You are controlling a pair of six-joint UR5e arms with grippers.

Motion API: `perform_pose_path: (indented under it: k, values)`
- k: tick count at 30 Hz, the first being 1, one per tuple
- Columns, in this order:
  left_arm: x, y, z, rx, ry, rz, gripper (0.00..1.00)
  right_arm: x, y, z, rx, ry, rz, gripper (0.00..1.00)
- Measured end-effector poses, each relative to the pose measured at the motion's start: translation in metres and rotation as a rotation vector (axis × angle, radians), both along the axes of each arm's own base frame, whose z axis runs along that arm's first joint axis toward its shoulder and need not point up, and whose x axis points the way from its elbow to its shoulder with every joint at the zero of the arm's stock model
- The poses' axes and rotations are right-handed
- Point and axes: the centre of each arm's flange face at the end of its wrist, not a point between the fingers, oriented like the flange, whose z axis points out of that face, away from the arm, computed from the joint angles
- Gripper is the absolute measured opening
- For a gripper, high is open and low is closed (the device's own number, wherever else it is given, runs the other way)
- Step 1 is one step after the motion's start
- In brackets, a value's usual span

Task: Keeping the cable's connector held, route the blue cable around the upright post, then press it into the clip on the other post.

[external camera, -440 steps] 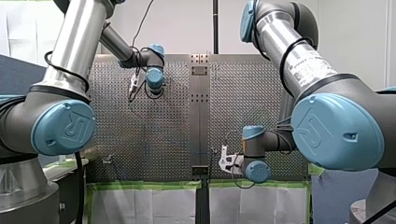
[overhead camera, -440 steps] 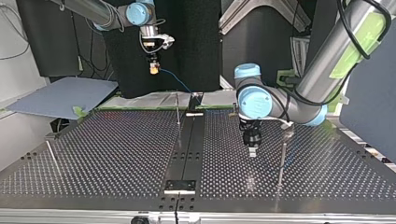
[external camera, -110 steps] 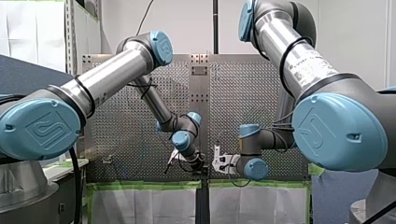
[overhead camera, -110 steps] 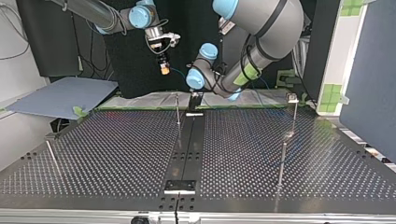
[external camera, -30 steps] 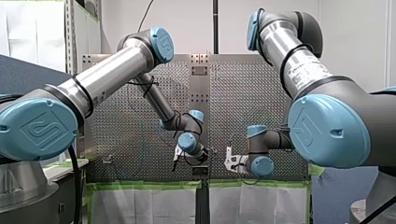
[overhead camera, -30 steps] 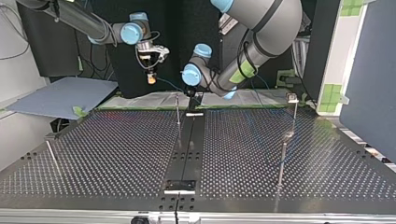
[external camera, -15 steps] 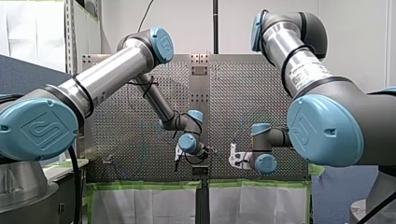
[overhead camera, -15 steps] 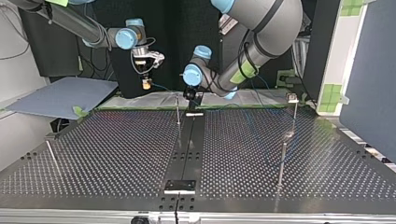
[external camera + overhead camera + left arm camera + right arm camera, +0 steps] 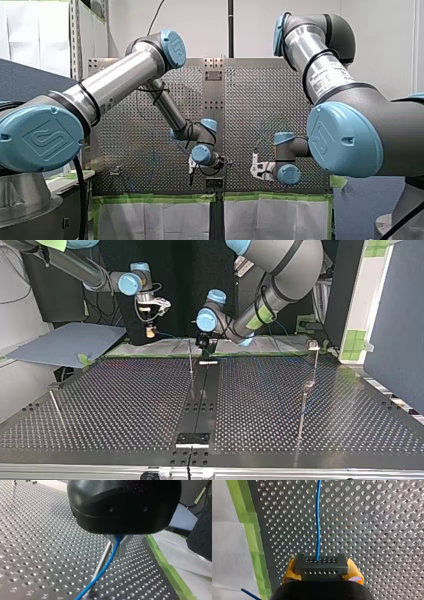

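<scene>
My right arm's tool (image 9: 322,573), yellow pads (image 9: 290,570) clamped on the black rectangular connector (image 9: 321,566); the thin blue cable (image 9: 318,522) runs ahead over the perforated metal worktop (image 9: 374,530). My left arm's tool (image 9: 118,545), metal fingers (image 9: 125,546) closed on this cable, beside the slim metal post (image 9: 104,555).

The perforated metal worktop (image 9: 150,125) is edged with a strip of green tape (image 9: 150,198) above white sheeting (image 9: 150,220). Beyond it, the front view shows a plain pale wall (image 9: 380,40). In the top view the far side is closed off by what looks like black cloth (image 9: 180,290), with 1 blue-grey board (image 9: 65,342) lying flat at the left and 1 blue-grey panel (image 9: 395,330) upright at the right.
</scene>
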Motion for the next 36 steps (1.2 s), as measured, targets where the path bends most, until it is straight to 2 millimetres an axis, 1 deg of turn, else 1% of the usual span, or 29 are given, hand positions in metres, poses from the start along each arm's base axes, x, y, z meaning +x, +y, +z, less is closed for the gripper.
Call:
perform_pose_path:
  k: [5,8,13,16,27,36]
  values:
    - [-0.002,0.002,-0.017,-0.002,0.022,-0.004,0.0,-0.003,-0.002,0.0,0.002,0.003,-0.006,0.0]
    - [-0.001,0.004,-0.021,-0.01,0.025,-0.002,0.0,-0.004,-0.003,-0.002,0.003,0.002,-0.009,0.0]
    - [0.003,0.007,-0.022,-0.034,0.029,0.001,0.0,-0.013,-0.008,-0.017,0.025,0.006,-0.025,0.0]
    - [0.006,0.009,-0.022,-0.049,0.031,0.002,0.0,-0.016,-0.012,-0.023,0.033,0.006,-0.03,0.0]
    - [0.015,0.018,-0.022,-0.069,0.036,0.026,0.0,-0.025,-0.026,-0.022,0.051,0.005,-0.042,0.0]
    - [0.015,0.02,-0.022,-0.035,0.032,0.015,0.0,-0.027,-0.026,-0.024,0.07,0.016,-0.032,0.0]
